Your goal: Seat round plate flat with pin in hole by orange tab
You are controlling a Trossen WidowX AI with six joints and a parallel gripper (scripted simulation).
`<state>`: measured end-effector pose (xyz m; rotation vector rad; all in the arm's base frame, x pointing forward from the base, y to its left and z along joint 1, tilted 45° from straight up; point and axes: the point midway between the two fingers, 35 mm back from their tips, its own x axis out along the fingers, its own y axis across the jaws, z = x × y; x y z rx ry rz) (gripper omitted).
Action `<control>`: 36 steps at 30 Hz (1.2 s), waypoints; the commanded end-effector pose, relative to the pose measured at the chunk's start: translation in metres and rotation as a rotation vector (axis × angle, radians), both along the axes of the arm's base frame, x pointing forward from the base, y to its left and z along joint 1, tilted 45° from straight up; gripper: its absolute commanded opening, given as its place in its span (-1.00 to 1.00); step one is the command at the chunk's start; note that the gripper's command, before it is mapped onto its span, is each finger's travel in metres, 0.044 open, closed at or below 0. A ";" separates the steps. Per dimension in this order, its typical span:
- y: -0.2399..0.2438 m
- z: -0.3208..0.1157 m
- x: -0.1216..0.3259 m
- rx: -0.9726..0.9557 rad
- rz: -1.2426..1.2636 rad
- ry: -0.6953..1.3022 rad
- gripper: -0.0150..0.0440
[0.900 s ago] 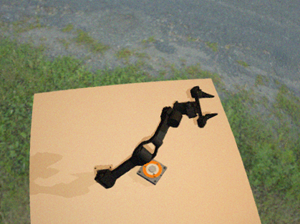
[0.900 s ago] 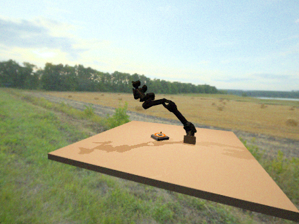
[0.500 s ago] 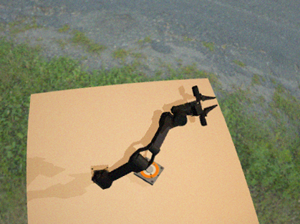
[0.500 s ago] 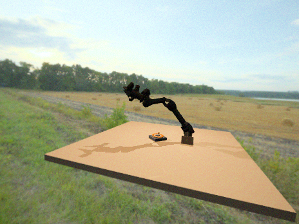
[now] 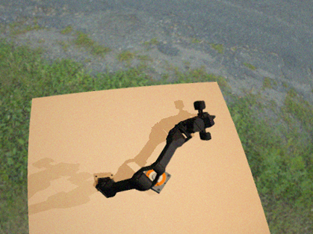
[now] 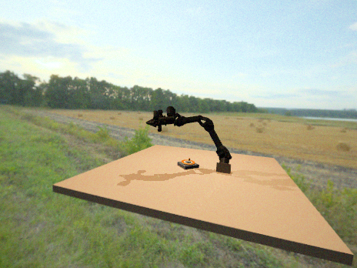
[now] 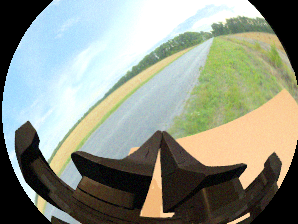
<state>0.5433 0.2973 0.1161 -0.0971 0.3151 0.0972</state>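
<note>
Top view: the single arm reaches across the table (image 5: 94,131), its forearm passing over the one round plate (image 5: 160,178), so only an orange arc and a grey corner of the one base (image 5: 165,184) show beside it. The gripper (image 5: 211,123) sits far out near the table's far edge, well apart from the plate. The tab, the hole and the pin are hidden or too small to make out here. Exterior view: the plate (image 6: 188,162) sits on the dark base (image 6: 188,165), near the arm's mount; the gripper (image 6: 151,122) is held high in the air, well above and off to one side of it, touching nothing. Whether the plate lies flat or tilted cannot be read at this scale. Wrist view: the two fingers meet in a narrow seam with nothing between them, so the gripper is closed and empty; only sky, field and table edge lie beyond. Judgement: no contact with the plate yet; the approach, the turn of the plate and the retreat all appear to remain. Count: one arm, one gripper, one plate, one base, one table.
</note>
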 end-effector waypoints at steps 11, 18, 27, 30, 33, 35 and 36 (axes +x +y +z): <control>-0.129 -0.062 -0.112 -0.226 -0.301 0.606 -0.49; -0.184 -0.061 -0.177 -0.371 -0.432 0.819 -0.49; -0.254 -0.031 -0.266 -0.595 -0.606 1.075 -0.49; -0.270 -0.019 -0.285 -0.655 -0.646 1.133 -0.49; -0.272 -0.018 -0.286 -0.661 -0.650 1.138 -0.49; -0.272 -0.018 -0.286 -0.661 -0.650 1.138 -0.49; -0.272 -0.018 -0.286 -0.661 -0.650 1.138 -0.49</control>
